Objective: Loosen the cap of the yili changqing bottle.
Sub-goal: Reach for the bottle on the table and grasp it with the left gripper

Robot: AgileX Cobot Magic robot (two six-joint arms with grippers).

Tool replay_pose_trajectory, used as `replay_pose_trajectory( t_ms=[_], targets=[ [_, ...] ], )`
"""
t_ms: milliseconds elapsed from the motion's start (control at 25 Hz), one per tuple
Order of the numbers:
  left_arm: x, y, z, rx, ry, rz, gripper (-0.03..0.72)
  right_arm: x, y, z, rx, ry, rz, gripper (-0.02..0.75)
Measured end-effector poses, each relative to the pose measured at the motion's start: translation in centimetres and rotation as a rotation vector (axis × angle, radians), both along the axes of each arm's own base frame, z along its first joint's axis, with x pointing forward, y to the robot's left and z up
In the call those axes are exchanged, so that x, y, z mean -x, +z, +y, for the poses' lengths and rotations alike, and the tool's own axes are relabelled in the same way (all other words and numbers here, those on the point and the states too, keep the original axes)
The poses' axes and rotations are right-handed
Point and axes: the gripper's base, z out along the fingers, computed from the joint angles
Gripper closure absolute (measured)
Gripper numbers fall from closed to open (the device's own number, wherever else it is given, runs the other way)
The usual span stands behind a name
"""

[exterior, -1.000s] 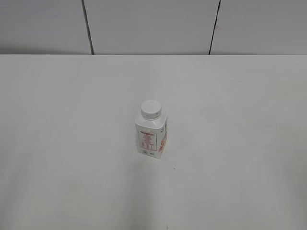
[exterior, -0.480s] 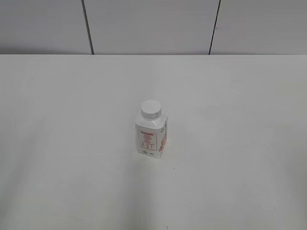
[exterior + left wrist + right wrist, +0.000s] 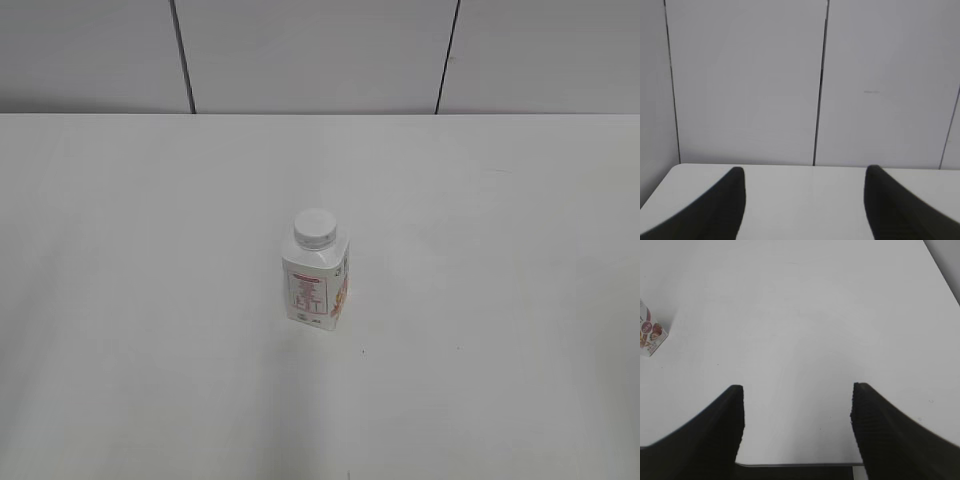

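The yili changqing bottle [image 3: 316, 283] stands upright near the middle of the white table, white with red label print. Its round white cap [image 3: 314, 227] sits on the neck. In the right wrist view only a lower corner of the bottle [image 3: 649, 337] shows at the left edge. My right gripper [image 3: 798, 390] hangs open over the table's near edge, far to the right of the bottle, with nothing between its fingers. My left gripper [image 3: 805, 172] is open too, facing the back wall over bare table. Neither gripper appears in the exterior view.
The white table [image 3: 500, 300] runs back to a grey panelled wall [image 3: 320, 50]. The table's right edge [image 3: 942, 270] and near edge [image 3: 800, 464] show in the right wrist view, and its left corner [image 3: 670, 172] shows in the left wrist view.
The bottle and cap have not moved.
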Motion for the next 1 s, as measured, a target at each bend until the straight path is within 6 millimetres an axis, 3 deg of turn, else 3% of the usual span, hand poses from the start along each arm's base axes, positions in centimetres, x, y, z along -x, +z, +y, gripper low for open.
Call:
replay_pose_trajectory(
  t_ms=[560, 1000],
  targets=[
    [-6.6, 0.0, 1.3, 0.034, 0.1, 0.05, 0.259, 0.0, 0.0, 0.0, 0.0, 0.0, 0.0, 0.207],
    [-13.7, -3.1, 2.3, 0.056, 0.163, 0.149, 0.26, 0.0, 0.0, 0.1, -0.014, 0.009, 0.001, 0.207]
  ],
)
